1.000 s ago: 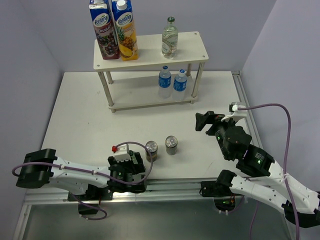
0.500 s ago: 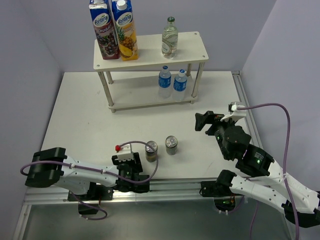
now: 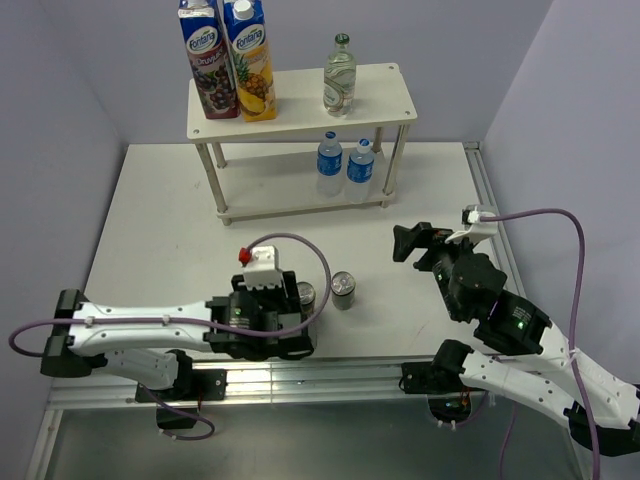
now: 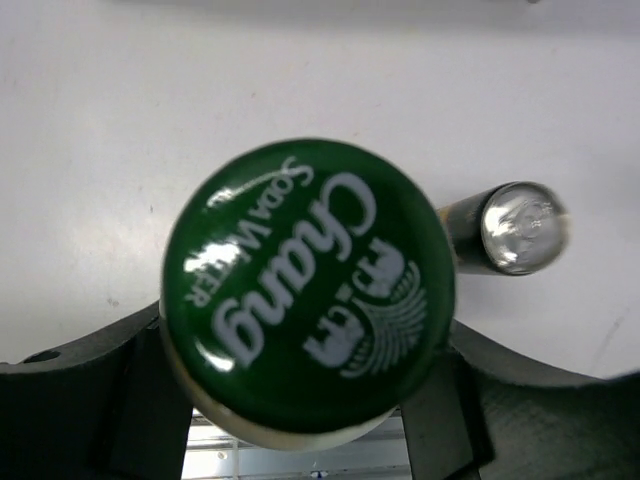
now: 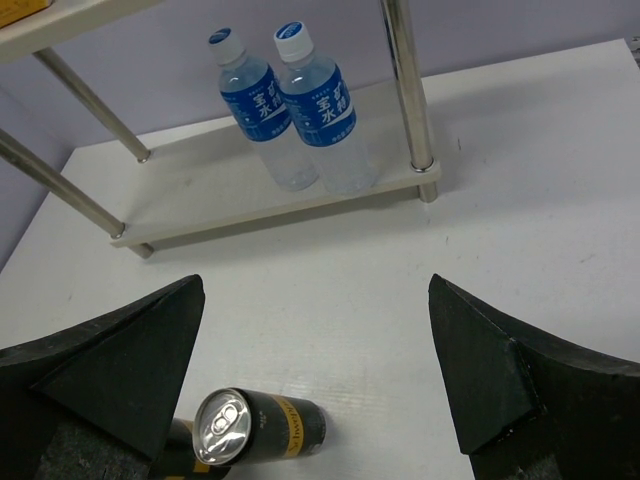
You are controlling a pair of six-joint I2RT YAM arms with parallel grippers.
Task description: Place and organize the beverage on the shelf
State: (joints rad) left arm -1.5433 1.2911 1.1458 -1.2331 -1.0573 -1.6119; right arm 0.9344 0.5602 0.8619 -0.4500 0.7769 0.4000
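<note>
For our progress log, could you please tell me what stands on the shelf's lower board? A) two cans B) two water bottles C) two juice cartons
B: two blue-capped water bottles stand on the lower board; the cans are not on it.

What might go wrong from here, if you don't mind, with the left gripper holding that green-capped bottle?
1. The left gripper seems closed on the green-capped bottle, and a can stands close beside it. Lifting or swinging the bottle could knock that can over.
2. On the shelf, the second green-capped bottle stands upright on the top tier. Setting this one down beside it might tip it.
</note>
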